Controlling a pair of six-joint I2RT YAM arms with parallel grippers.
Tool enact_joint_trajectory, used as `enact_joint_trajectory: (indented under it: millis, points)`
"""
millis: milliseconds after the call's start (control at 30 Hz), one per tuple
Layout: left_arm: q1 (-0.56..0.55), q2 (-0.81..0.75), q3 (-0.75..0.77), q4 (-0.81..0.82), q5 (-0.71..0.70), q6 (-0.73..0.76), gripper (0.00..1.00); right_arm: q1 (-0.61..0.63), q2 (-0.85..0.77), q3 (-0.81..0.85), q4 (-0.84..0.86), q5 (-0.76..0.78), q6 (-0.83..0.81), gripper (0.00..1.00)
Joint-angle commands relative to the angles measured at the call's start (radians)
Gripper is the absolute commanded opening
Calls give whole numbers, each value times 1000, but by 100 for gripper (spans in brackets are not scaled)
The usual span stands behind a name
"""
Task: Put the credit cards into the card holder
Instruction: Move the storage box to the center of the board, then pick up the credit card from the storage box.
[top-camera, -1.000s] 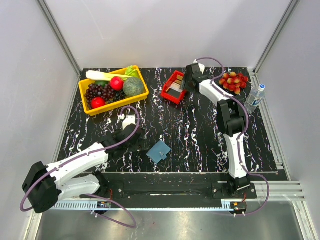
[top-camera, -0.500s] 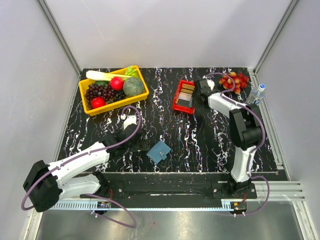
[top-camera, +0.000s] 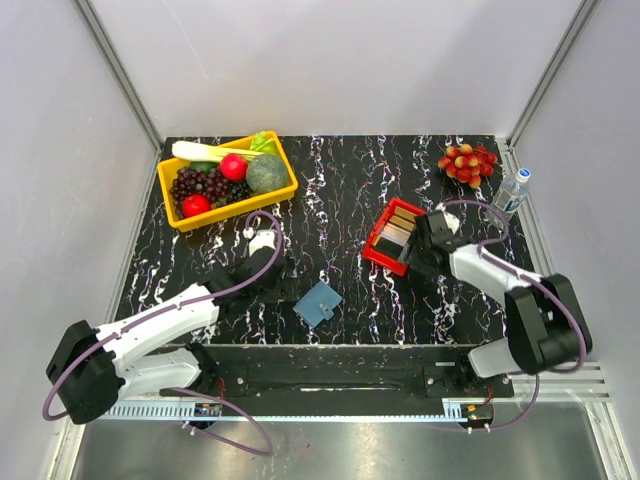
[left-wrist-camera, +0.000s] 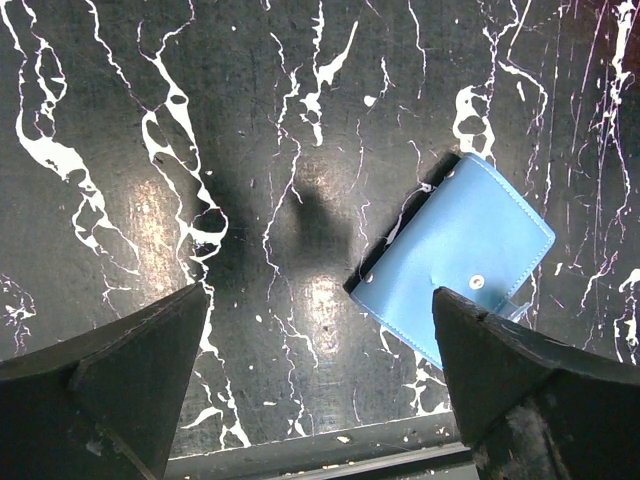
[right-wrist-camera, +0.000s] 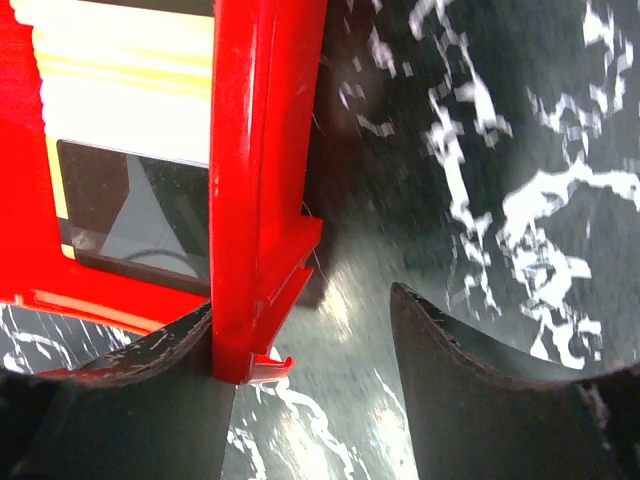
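Card holder (left-wrist-camera: 455, 260) lying flat, ahead of one of spread left fingers (left-wrist-camera: 110, 390)

From above and behind the arm bases, we look down on the whole tabletop (top-camera: 340, 200). At the left pincer (left-wrist-camera: 318, 300) we look down at a slant from close by. The card holder (left-wrist-camera: 455, 260), just ahead of one finger, also shows from above. At the right pincer (right-wrist-camera: 300, 300) we sit closer still. The red tray (right-wrist-camera: 262, 150), just beside one finger, appears in both views too.
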Motion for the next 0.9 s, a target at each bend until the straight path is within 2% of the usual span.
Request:
enact_joint_trajectory:
  millis: [0,133,300,467,633,767,867]
  points:
    - [5,12,11,55,32,1,99,1,-153,-108,-20,-106,85,64]
    - [5,25,17,79,49,16,99,5,-269,-151,-21,-227,93,63]
    - [6,54,58,105,86,50,99,5,-375,-115,-75,-269,68,66]
    - [6,81,104,110,120,76,99,5,-428,6,-133,-241,-88,64]
    - [2,72,107,136,182,85,99,4,-290,154,-160,-269,-353,61]
    - [0,60,81,235,274,82,99,-1,-134,256,-184,-240,-492,61]
    - [-11,109,92,312,319,58,99,-24,-44,303,-179,-249,-561,53]
